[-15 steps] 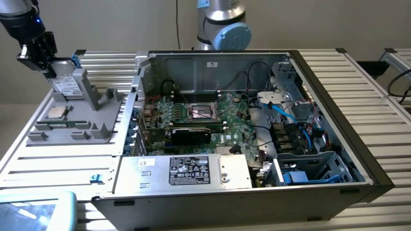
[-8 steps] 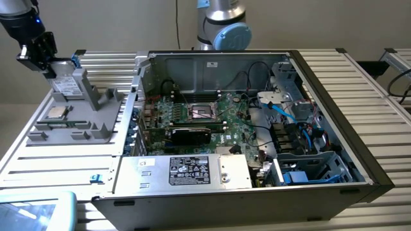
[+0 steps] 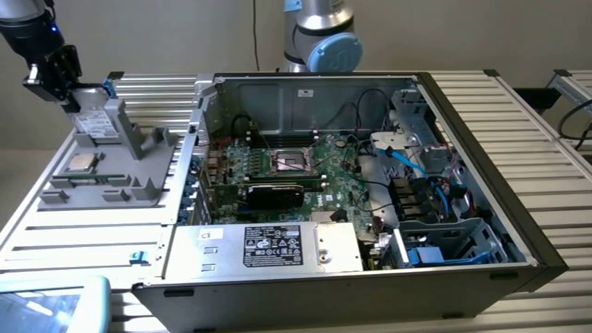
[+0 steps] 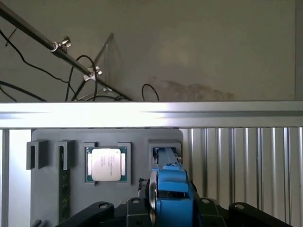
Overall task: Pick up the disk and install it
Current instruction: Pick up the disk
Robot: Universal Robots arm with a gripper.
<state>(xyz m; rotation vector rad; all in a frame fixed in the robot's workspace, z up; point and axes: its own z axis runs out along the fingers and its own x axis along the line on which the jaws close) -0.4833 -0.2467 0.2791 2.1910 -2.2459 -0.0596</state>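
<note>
The disk (image 3: 91, 122), a silver-grey drive with a white label in a bright blue carrier, stands on edge at the back of a grey holder (image 3: 129, 182) on the exterior view's left. Its lower end meets the holder's slot. My gripper (image 3: 71, 103) comes down from above and is shut on the disk's upper end. In the wrist view the blue carrier edge (image 4: 170, 188) runs from between my fingers down to the slot (image 4: 164, 150). The disk has not left the slot.
A square silver CPU chip (image 3: 80, 164) (image 4: 106, 164) lies in the holder beside the disk. The open computer case (image 3: 467, 121) fills the middle, with a motherboard (image 3: 291, 163), a silver box with a black label (image 3: 268, 246) and a drive cage (image 3: 458, 243) at the front right. The table is ribbed metal (image 3: 83, 239).
</note>
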